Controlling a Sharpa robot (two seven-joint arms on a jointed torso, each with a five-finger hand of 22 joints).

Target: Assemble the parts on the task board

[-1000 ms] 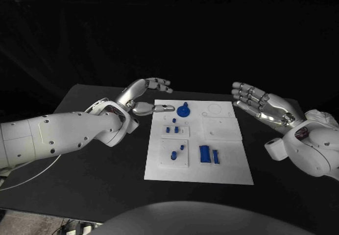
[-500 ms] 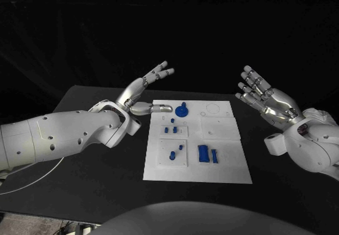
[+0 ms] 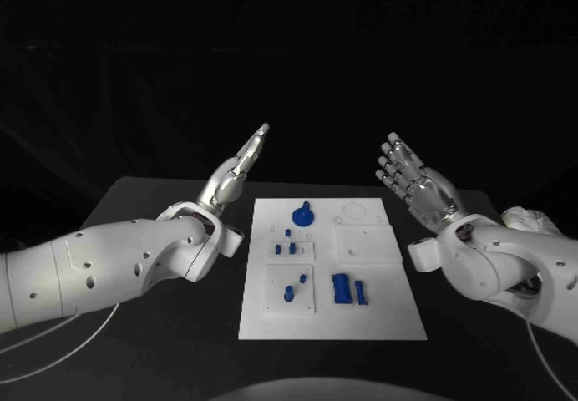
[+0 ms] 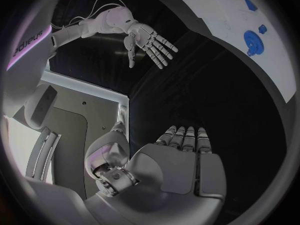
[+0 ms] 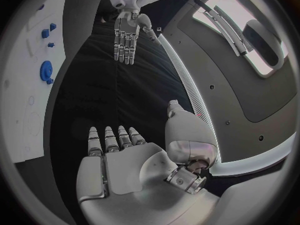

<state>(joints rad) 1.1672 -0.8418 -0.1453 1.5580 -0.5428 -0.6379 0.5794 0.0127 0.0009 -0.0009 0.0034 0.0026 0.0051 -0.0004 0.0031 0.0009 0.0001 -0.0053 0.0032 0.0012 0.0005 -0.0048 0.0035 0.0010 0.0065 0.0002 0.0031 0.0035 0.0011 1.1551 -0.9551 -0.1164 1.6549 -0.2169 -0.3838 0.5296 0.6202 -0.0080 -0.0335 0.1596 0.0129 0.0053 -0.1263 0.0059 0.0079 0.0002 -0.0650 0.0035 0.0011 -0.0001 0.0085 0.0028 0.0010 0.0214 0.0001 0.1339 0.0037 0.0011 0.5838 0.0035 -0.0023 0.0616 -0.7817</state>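
Both hands are raised above the black worktop (image 3: 144,196), fingers straight, holding nothing — the left hand (image 3: 241,163) left of the task board (image 3: 332,322), the right hand (image 3: 413,185) to its right. The blue parts (image 3: 347,288) lie on the board — a round one (image 3: 302,215) near its far end.

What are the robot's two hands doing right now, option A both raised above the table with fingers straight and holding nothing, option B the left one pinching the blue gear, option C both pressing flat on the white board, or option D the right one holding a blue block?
A: the left hand and right hand are both lifted clear of the task board, fingers extended and empty, while the blue gear lies untouched on the board.
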